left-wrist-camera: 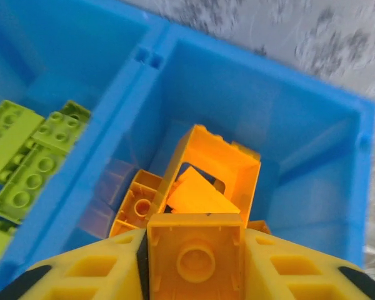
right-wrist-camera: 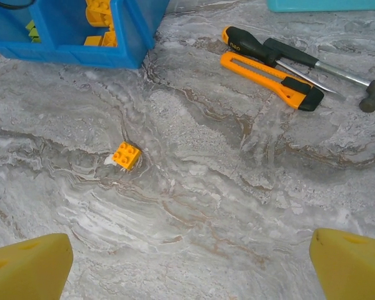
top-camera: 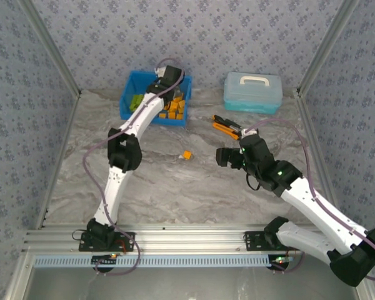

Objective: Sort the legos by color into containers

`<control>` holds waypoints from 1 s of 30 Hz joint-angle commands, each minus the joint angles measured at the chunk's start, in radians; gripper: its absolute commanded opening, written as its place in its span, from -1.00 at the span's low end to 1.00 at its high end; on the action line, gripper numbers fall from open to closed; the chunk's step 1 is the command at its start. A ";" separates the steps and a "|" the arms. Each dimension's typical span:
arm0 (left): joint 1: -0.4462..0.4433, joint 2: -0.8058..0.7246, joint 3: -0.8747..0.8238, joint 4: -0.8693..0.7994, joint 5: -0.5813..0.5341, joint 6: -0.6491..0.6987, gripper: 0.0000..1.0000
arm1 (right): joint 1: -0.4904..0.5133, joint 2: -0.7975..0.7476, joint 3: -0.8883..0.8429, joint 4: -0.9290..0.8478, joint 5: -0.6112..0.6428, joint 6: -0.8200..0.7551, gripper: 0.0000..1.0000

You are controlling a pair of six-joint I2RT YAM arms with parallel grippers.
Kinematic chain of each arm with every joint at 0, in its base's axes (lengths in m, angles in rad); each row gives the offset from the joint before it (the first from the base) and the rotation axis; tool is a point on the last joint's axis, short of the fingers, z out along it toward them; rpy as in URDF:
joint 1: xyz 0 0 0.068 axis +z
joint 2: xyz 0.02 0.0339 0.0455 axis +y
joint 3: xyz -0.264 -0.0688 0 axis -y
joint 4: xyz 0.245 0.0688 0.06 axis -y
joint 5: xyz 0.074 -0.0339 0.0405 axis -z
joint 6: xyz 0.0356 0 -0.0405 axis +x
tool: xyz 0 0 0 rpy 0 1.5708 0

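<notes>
Near: right jaws spread wide and empty above the bench [right-wrist-camera: 237,206]. The one loose orange lego [right-wrist-camera: 125,155] lies studs-up ahead of them; I judge it light, rigid, slick-sided plastic, best pinched across two opposite flat walls rather than over the studs. Far: left jaws hang over the orange compartment of the blue bin [left-wrist-camera: 131,106] with an orange brick [left-wrist-camera: 195,250] between them, clamped or merely flanked I cannot tell. Other orange legos [left-wrist-camera: 212,169] are piled beneath it, and green legos [left-wrist-camera: 31,156] lie in the compartment beside.
</notes>
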 commanded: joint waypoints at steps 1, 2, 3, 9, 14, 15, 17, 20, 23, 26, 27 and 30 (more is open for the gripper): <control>0.009 -0.005 0.089 0.031 0.028 0.047 0.11 | 0.001 0.013 0.018 0.008 -0.016 0.022 1.00; 0.009 -0.012 0.094 0.025 0.028 0.046 0.16 | 0.001 0.016 0.019 0.007 -0.017 0.023 1.00; 0.009 -0.026 0.095 0.019 0.032 0.046 0.20 | 0.002 0.018 0.022 0.008 -0.017 0.025 1.00; -0.004 -0.180 0.068 -0.101 0.061 0.002 0.29 | 0.008 0.024 0.029 0.020 -0.019 0.031 1.00; -0.051 -0.473 -0.270 -0.035 0.099 -0.033 0.30 | 0.013 0.029 0.032 0.021 -0.022 0.043 1.00; -0.066 -0.545 -0.366 0.007 0.100 -0.042 0.30 | 0.013 0.031 0.033 0.020 -0.020 0.044 1.00; -0.094 -0.669 -0.534 0.049 0.088 -0.060 0.31 | 0.012 0.028 0.034 0.019 -0.017 0.046 1.00; -0.142 -0.822 -0.758 0.067 0.073 -0.096 0.30 | 0.013 0.031 0.032 0.023 -0.010 0.051 1.00; -0.199 -0.925 -0.953 0.116 0.151 -0.051 0.31 | 0.012 0.032 0.030 0.029 -0.004 0.048 1.00; -0.240 -0.954 -1.083 0.114 0.253 -0.012 0.45 | 0.010 0.035 0.030 0.029 -0.004 0.046 1.00; -0.253 -0.950 -1.108 0.099 0.266 -0.005 0.49 | 0.009 0.034 0.029 0.025 -0.004 0.048 1.00; -0.283 -0.914 -1.168 0.098 0.260 0.048 0.59 | 0.009 0.034 0.021 0.025 -0.008 0.052 1.00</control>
